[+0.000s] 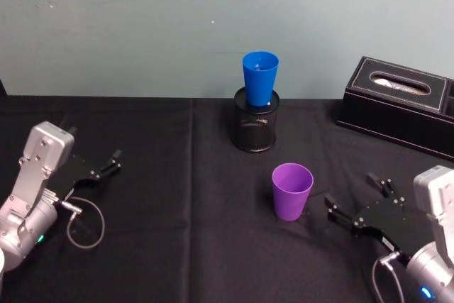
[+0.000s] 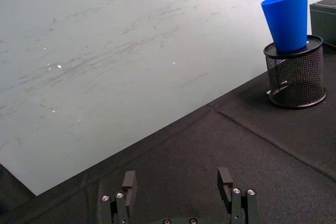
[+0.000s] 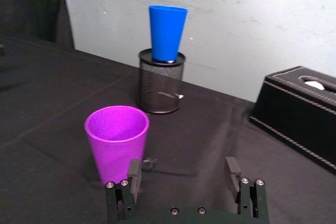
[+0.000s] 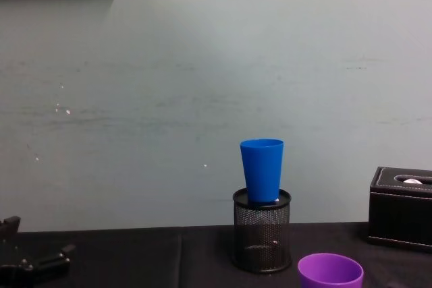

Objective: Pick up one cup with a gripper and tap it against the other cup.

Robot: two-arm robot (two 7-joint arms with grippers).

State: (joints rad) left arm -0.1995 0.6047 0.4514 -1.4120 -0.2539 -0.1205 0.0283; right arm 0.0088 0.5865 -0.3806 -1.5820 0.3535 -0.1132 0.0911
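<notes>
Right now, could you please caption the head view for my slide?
Open right pincer near purple cup; blue cup on mesh holder; left pincer open, idle.

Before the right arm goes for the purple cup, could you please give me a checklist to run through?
1. Open right pincer: ok.
2. Upright, untouched purple cup: ok.
3. Cup between that pincer's jaws: not ok, it stands ahead of them.
4. Firm seat of blue cup on mesh holder: cannot tell.
5. Open left pincer, far from both cups: ok.
</notes>
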